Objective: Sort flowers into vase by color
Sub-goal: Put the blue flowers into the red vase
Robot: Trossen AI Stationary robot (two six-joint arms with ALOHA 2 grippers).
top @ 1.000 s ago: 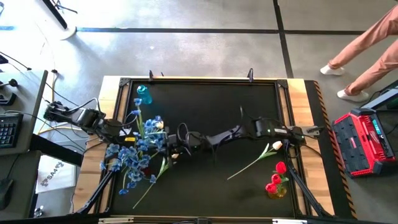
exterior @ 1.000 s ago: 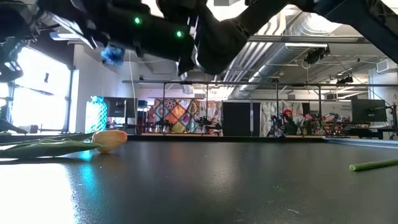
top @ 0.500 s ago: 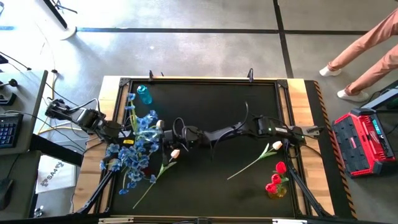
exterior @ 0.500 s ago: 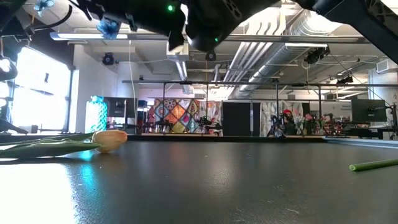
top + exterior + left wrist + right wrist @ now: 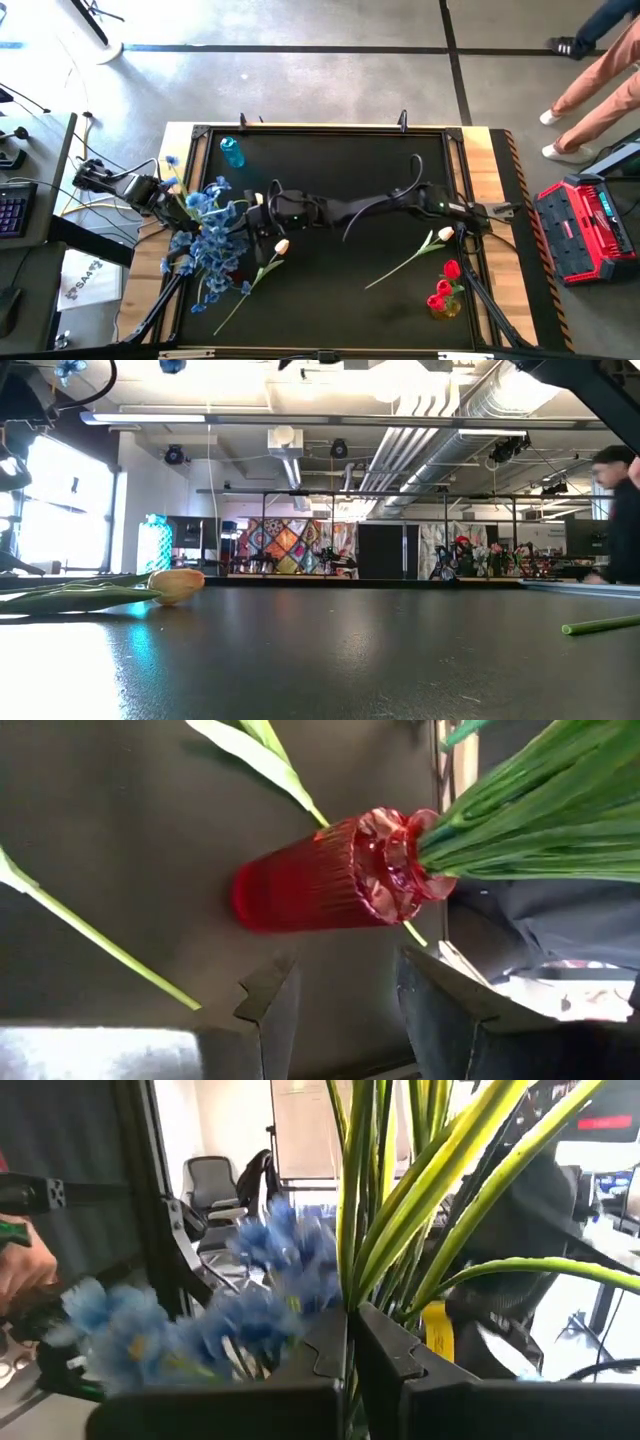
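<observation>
Near the table's (image 5: 330, 150) left edge, the right gripper (image 5: 350, 1342) pinches a thin green stem among the blue sprays (image 5: 215, 240) — light, floppy flowers best held low — while the left gripper (image 5: 345, 1005) hangs open over the red vase (image 5: 320, 885).

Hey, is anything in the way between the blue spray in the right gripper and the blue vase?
Nothing visible does. The right gripper is shut on the blue spray, and only bare table lies between it and the blue vase. The left gripper hangs off to the side, clear of that path.
</observation>
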